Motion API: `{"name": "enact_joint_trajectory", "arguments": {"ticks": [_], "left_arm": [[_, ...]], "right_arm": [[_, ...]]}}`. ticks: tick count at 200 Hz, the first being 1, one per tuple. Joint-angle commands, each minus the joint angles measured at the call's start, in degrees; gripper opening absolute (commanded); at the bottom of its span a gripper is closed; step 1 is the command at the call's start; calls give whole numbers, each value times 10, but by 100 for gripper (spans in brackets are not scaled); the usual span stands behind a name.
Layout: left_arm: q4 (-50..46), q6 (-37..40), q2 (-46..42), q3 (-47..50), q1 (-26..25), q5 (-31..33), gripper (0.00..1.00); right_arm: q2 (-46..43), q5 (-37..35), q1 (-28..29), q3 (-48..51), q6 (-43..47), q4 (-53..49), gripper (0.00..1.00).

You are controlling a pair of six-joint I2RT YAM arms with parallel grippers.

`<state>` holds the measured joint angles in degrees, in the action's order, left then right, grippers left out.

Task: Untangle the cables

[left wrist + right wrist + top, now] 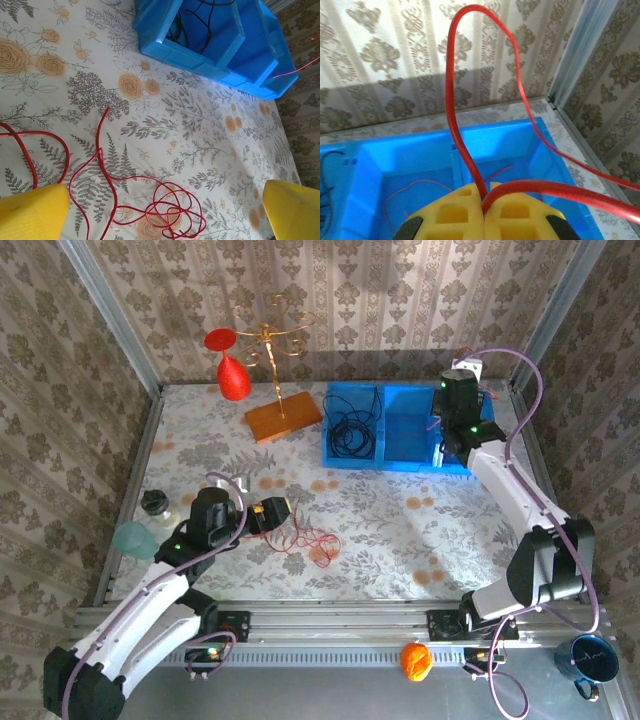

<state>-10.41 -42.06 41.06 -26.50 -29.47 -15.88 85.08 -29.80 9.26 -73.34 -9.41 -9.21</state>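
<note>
Jaws of the right gripper [484,202] pinch a red cable [454,75] over the bin's [367,172] right compartment; left gripper [273,512] gapes above a red tangle [172,210], well short of the bin; likely binning one separated cable; next, release it.

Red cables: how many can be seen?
2. One cable lies looped on the table by the left gripper; the right gripper holds the second cable above the blue bin. A thin red strand in the bin may be a third.

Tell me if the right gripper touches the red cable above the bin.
Touching. Right wrist view shows the right gripper shut on the red cable, no gap at its jaws.
</note>
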Motion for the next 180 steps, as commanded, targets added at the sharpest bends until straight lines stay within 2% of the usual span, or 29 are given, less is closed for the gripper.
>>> {"name": "enact_joint_trajectory", "arguments": {"ticks": [1, 30, 53, 110, 137, 154, 170, 180], "left_arm": [[14, -7, 4, -2, 5, -10, 100], [38, -12, 22, -1, 6, -10, 100], [51, -13, 44, -9, 5, -17, 100], [68, -11, 83, -20, 5, -24, 100], [72, -9, 92, -22, 5, -21, 100], [73, -8, 99, -26, 5, -24, 100], [74, -7, 105, -29, 5, -26, 100], [74, -7, 107, -31, 5, -28, 100]], "right_arm": [[15, -31, -25, -4, -11, 31, 0], [34, -26, -41, 29, 4, 93, 0], [48, 13, -54, 45, -4, 128, 0], [135, 99, -84, 3, -31, 86, 0], [161, 143, -91, -14, -44, 53, 5], [168, 154, -93, -17, -57, 39, 13], [168, 155, -95, -14, -70, 26, 36], [163, 154, -96, -10, -76, 21, 41]]}}
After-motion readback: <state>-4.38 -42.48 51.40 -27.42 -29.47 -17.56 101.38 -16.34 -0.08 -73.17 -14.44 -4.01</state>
